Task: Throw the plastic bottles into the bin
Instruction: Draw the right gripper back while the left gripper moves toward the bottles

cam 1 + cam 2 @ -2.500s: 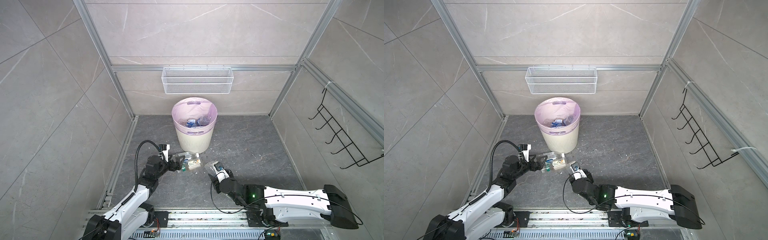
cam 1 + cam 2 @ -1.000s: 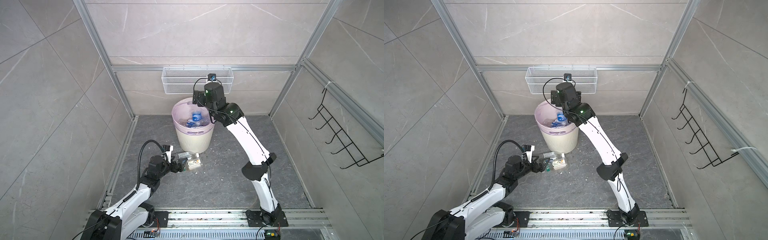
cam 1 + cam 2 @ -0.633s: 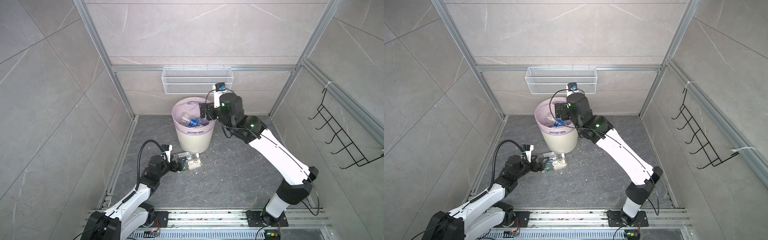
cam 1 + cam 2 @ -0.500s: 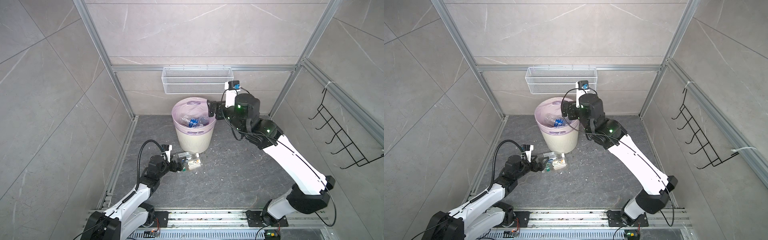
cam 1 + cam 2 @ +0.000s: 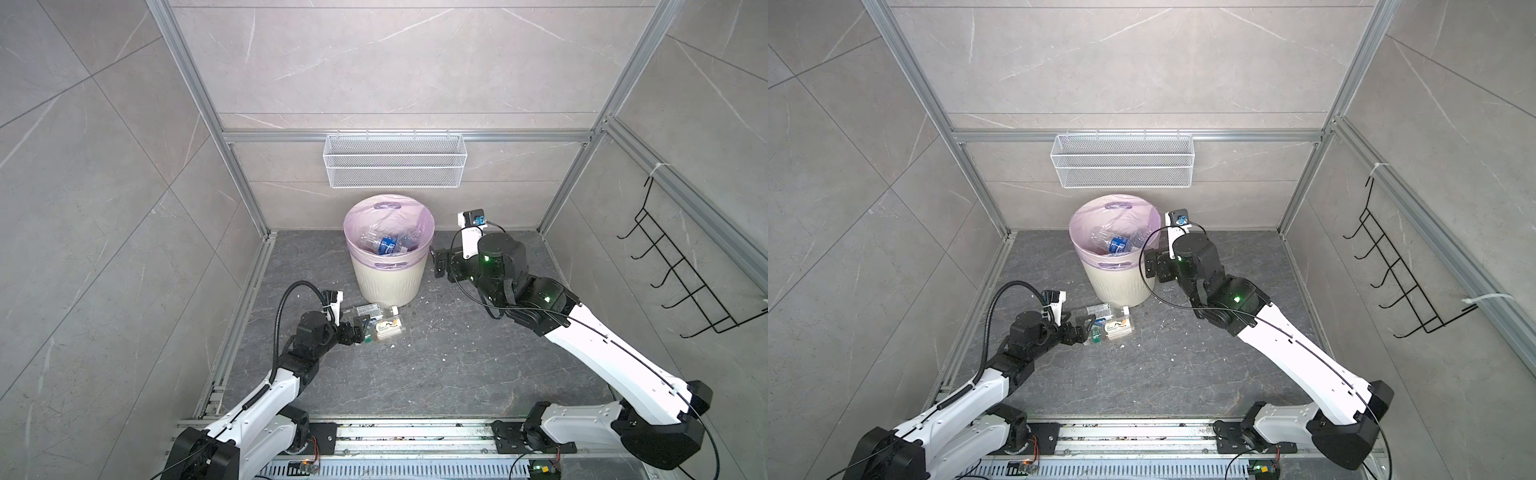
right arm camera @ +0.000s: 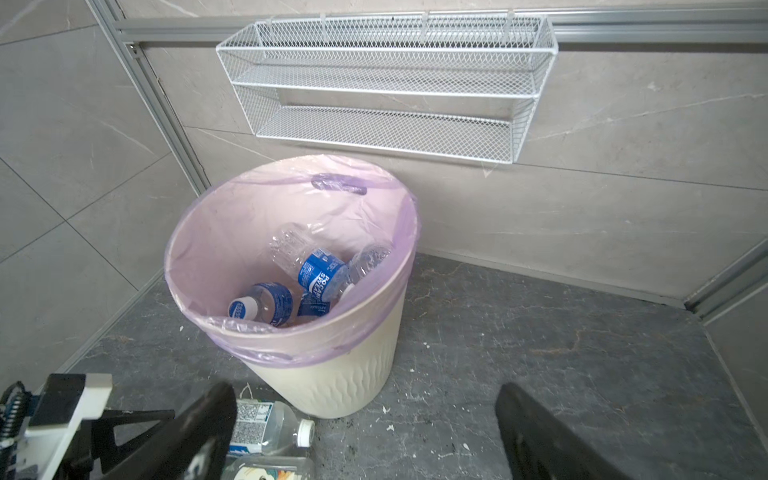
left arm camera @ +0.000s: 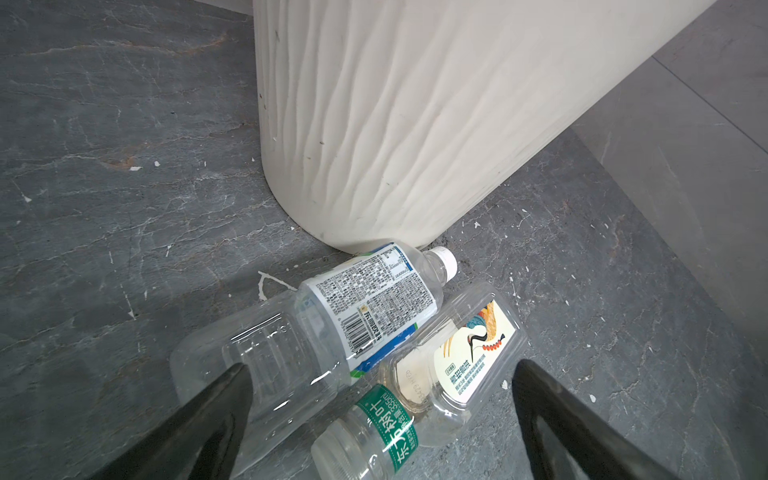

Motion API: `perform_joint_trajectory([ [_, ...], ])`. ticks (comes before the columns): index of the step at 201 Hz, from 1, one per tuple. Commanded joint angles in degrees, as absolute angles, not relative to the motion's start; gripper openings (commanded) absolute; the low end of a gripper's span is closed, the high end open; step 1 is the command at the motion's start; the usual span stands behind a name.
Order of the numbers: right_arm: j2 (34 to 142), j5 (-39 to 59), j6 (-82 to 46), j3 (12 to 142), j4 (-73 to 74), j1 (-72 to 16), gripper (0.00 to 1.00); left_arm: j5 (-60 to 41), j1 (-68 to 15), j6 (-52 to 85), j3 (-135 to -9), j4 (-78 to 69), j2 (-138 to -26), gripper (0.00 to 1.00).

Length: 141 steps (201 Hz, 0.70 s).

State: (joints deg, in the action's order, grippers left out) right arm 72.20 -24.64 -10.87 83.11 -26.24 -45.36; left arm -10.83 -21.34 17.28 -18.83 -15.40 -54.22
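Two plastic bottles are left on the grey floor (image 5: 436, 353), bunched against the foot of the bin (image 5: 388, 282) on the side facing the left arm. The rest lie inside the pink liner, among them blue-labelled bottles (image 6: 320, 274).

The left hand (image 5: 362, 330) is low over this cluster with its jaws spread wide and nothing between them gripped. In the left wrist view its two dark fingers (image 7: 208, 415) frame the group. The green-labelled bottle (image 7: 374, 428) lies nearest the wrist, between the fingers. Its cap points back toward the camera and its long axis runs roughly along the hand's reach, so the jaws would close across its narrow width. The white-labelled bottle (image 7: 365, 307) lies on a diagonal, with its clear base by one finger and its white cap almost at the bin's foot. The green-labelled bottle (image 7: 469, 353), with a cream label on its body, lies alongside it.

The right hand (image 5: 436, 262) is raised just beside the bin's rim on the far side from the cluster. Its jaws are also apart and empty, and it is well apart from the floor bottles.

The left hand is plainly the nearer one, so the next pick looks like its job. The green-labelled bottle seems the easiest target, being centred and lined up with the jaws. The risk is crowding: the two bottles touch, so a closing finger may catch the white-labelled bottle's base or push the neighbour against the bin wall.
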Motion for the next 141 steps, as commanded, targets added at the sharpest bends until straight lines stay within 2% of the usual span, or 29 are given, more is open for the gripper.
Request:
perform_joint_trajectory([
  [1, 68.83, -25.66, -11.00, 79.46, -24.92, -45.43, 0.99, -9.26, -22.21, 14.90, -21.18, -15.43, -53.00, 1.00],
  [141, 50.78, -25.81, -14.41, 37.71, -5.89, -45.44, 0.99, -4.76, -27.05, 11.54, -22.76, -12.65, -52.73, 1.00],
])
